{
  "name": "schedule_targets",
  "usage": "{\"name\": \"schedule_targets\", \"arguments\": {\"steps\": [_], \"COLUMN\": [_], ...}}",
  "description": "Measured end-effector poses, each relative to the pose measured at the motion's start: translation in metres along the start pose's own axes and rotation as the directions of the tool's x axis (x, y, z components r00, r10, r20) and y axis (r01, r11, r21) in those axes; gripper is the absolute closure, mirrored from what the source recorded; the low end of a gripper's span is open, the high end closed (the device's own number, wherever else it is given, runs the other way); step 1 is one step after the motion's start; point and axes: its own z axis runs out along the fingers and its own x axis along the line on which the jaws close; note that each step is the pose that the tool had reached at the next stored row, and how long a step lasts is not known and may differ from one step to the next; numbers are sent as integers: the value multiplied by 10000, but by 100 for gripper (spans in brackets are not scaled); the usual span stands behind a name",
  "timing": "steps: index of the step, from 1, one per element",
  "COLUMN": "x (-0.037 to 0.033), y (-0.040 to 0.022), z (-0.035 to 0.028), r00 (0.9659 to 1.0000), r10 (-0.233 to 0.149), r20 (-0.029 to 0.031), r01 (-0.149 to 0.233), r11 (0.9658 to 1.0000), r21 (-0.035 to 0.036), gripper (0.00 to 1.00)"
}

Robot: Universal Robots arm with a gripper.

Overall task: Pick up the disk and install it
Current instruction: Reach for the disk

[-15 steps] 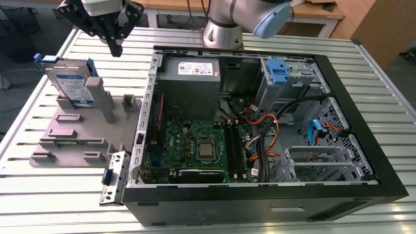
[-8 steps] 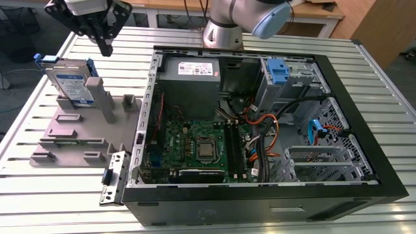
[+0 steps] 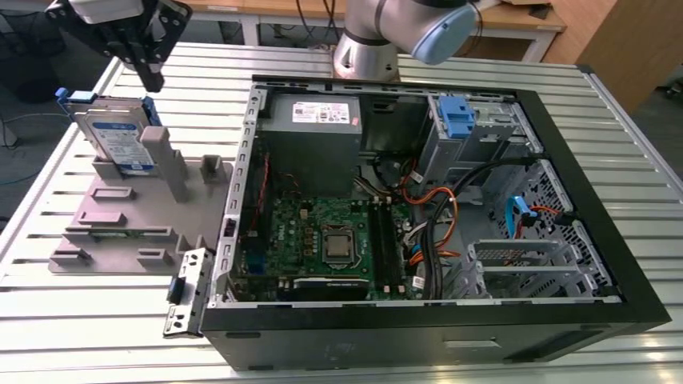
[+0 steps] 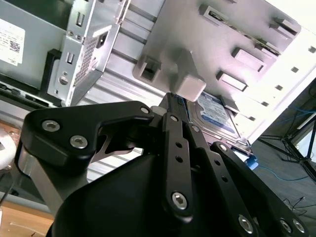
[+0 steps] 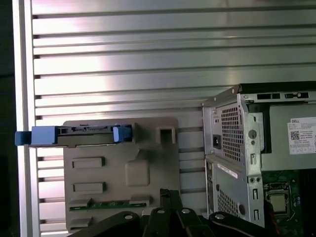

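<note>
The disk [image 3: 117,134] stands on edge in the grey moulded holder [image 3: 128,212] on the table, at the exterior view's left, its white-and-blue label facing out and blue rail ends at its top. My gripper [image 3: 153,78] hangs just above and a little behind the disk, not touching it, its fingers drawn together on nothing. In the first wrist view the disk [image 5: 79,136] appears edge-on across the holder [image 5: 123,173], with the gripper [image 5: 170,195] below and to the right of it. The second wrist view has the gripper [image 4: 173,101] pointing toward the disk [image 4: 217,114].
An open computer case [image 3: 597,240] lies on the slatted table to the holder's right, with a motherboard [image 3: 320,240], a grey power supply [image 3: 315,116], cables and a blue drive bracket [image 3: 457,120]. The arm's base [image 3: 369,48] stands behind the case.
</note>
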Motion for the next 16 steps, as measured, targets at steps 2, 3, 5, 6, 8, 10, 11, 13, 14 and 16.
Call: {"name": "schedule_targets", "arguments": {"steps": [2,3,5,6,8,10,11,13,14,16], "x": [63,95,155,184,242,296,323,380,400,436], "y": [-5,-7,-12,-14,-19,-20,-21,-17,-14,-4], "z": [1,1,4,7,14,22,27,40,46,62], "r00": [10000,10000,10000,10000,10000,10000,10000,10000,10000,10000], "r10": [1,1,0,-1,-1,1,0,0,0,-1], "r20": [1,1,0,0,0,1,0,0,1,2], "r01": [-1,-1,0,1,1,-1,0,0,0,1], "r11": [10000,10000,10000,10000,10000,10000,10000,10000,10000,10000], "r21": [0,-1,0,0,0,-1,0,0,0,-1], "gripper": [89,89,89,89,89,89,89,89,89,89]}}
